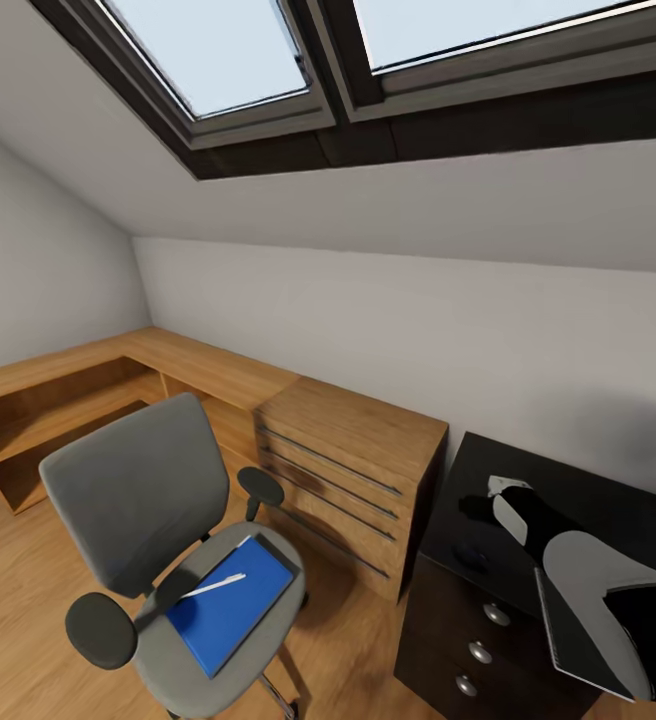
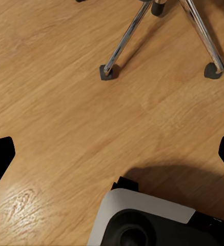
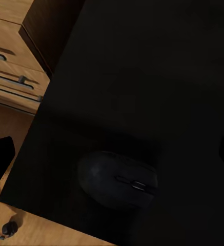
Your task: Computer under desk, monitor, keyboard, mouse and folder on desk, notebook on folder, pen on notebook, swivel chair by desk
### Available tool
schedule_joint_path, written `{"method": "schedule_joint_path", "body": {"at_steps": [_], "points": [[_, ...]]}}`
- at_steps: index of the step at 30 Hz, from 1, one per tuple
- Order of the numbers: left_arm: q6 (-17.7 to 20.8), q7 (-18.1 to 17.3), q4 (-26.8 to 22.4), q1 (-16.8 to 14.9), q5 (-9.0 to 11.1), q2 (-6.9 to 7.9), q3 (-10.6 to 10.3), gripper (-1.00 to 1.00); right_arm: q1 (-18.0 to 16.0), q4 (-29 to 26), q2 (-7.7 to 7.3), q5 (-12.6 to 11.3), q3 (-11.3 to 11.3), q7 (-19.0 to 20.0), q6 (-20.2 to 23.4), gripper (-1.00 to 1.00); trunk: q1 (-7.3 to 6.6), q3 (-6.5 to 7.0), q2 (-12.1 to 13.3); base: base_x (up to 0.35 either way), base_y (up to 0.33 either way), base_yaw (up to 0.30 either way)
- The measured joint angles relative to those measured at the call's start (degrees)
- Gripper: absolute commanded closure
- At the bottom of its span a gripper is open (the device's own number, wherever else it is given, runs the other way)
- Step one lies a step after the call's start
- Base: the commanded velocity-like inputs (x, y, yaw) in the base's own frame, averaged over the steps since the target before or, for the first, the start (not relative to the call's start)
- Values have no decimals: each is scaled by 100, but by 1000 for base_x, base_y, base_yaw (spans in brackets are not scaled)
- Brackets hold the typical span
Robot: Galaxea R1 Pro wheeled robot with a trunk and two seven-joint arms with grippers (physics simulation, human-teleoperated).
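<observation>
The grey swivel chair [image 1: 133,490] stands at the lower left on the wood floor. On its seat lies the blue folder [image 1: 238,610], with the whitish pen [image 1: 214,586] resting across it. The black desk [image 1: 588,500] with silver-knobbed drawers is at the lower right. A black mouse [image 3: 119,179] sits near the desk's corner, also seen as a dark lump, the mouse [image 1: 473,555]. My right gripper [image 3: 112,154] hovers open just above it, and the right gripper [image 1: 488,498] shows over the desk top. My left gripper [image 2: 112,154] hangs open over the floor near the chair's chrome legs [image 2: 124,41].
A wooden drawer chest [image 1: 353,470] stands between chair and desk, joined to low wooden shelving [image 1: 78,400] along the wall. A thin dark grey slab [image 1: 573,635] lies on the desk beside my right forearm. My own base [image 2: 147,220] shows below the left gripper.
</observation>
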Motion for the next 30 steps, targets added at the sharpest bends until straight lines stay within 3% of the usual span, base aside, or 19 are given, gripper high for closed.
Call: {"method": "schedule_joint_path", "body": {"at_steps": [10,15,24,30], "points": [[1,0,0,1,0,0,0,-100,0,68,-101,-2,-47,266,0,-100,220,-180,-402,0,0,0],[1,2,0,2,0,0,0,-100,0,116,-124,-22,-53,377,0,-100,221,-181,-403,0,0,0],[1,1,0,1,2,0,0,-100,0,249,-202,-367,-49,453,-3,-100,221,-181,-403,0,0,0],[1,0,0,0,36,0,0,-100,0,263,-234,-415,-52,461,-3,-100,221,-181,-403,0,0,0]]}}
